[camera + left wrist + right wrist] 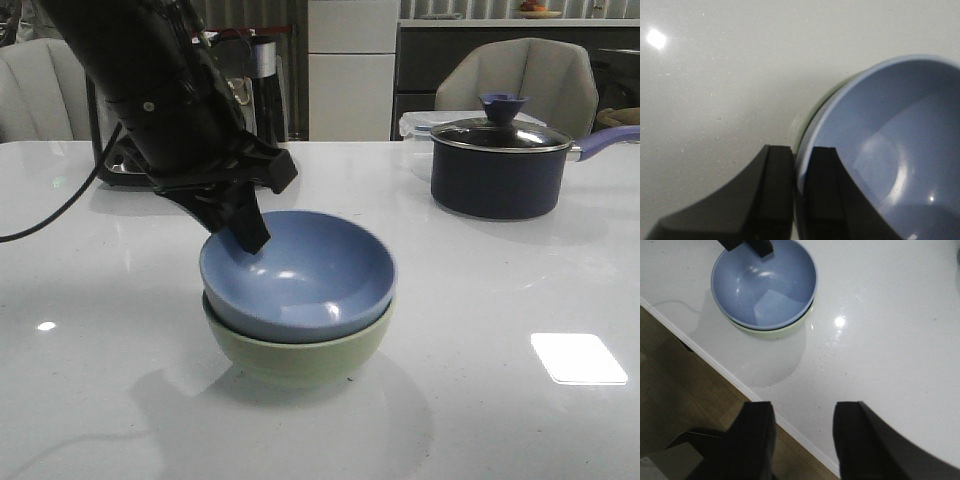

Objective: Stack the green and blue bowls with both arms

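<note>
The dusty blue bowl (298,275) sits nested inside the pale green bowl (300,355) at the table's middle. My left gripper (243,240) is opening at the blue bowl's left rim, one finger inside and one outside; the left wrist view shows its fingers (777,185) straddling the blue bowl's rim (880,150), with a sliver of the green bowl (805,127) beneath. My right gripper (802,412) is open and empty, held high over the table's front edge, out of the front view. The right wrist view shows the blue bowl (765,285) in the green bowl (771,332).
A dark lidded saucepan (500,165) with a purple handle stands at the back right, a clear lidded container (425,128) behind it. A black appliance (125,165) sits at the back left, and a thin black cable (50,215) trails left. The table's front edge (730,375) runs above the floor.
</note>
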`<state>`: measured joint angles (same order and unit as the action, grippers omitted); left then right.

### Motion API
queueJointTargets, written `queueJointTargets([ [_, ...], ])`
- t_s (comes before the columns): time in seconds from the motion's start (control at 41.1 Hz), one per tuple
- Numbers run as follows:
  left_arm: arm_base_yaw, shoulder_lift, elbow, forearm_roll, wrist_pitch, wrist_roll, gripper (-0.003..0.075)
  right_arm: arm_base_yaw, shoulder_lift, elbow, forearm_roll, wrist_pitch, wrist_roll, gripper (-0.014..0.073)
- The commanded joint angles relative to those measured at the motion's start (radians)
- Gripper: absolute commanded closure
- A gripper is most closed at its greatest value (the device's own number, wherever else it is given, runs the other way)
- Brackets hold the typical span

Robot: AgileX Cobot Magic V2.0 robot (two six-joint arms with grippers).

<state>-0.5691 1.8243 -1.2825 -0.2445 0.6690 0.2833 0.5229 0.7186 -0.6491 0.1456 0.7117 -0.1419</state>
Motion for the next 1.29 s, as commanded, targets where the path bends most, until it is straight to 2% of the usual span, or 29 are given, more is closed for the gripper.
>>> queueJointTargets([
  [0.0, -0.005, -0.045, -0.034, -0.022, -0.042, -0.002, 0.0438, 0.004, -0.005, -0.028, -0.002, -0.060, -0.010, 0.0188],
  [0.097, -0.005, -0.054, -0.038, -0.026, -0.029, -0.002, 0.0305, 0.004, -0.005, -0.028, -0.002, -0.060, -0.010, 0.0188],
  [0.171, -0.005, -0.078, -0.038, -0.020, -0.023, -0.002, 0.0268, 0.004, -0.005, -0.028, -0.002, -0.060, -0.010, 0.0188],
  [0.438, -0.005, -0.280, -0.029, 0.025, -0.003, -0.002, 0.0276, 0.004, -0.005, -0.028, -0.002, -0.060, -0.010, 0.0188],
  [0.609, -0.005, -0.459, 0.037, 0.026, 0.008, -0.002, 0.0276, 0.004, -0.005, -0.028, -0.002, -0.060, -0.010, 0.0188],
  [1.267, -0.005, -1.079, 0.523, 0.062, 0.044, -0.002, 0.0276, 0.004, -0.005, -0.028, -0.002, -0.060, -0.010, 0.0188],
])
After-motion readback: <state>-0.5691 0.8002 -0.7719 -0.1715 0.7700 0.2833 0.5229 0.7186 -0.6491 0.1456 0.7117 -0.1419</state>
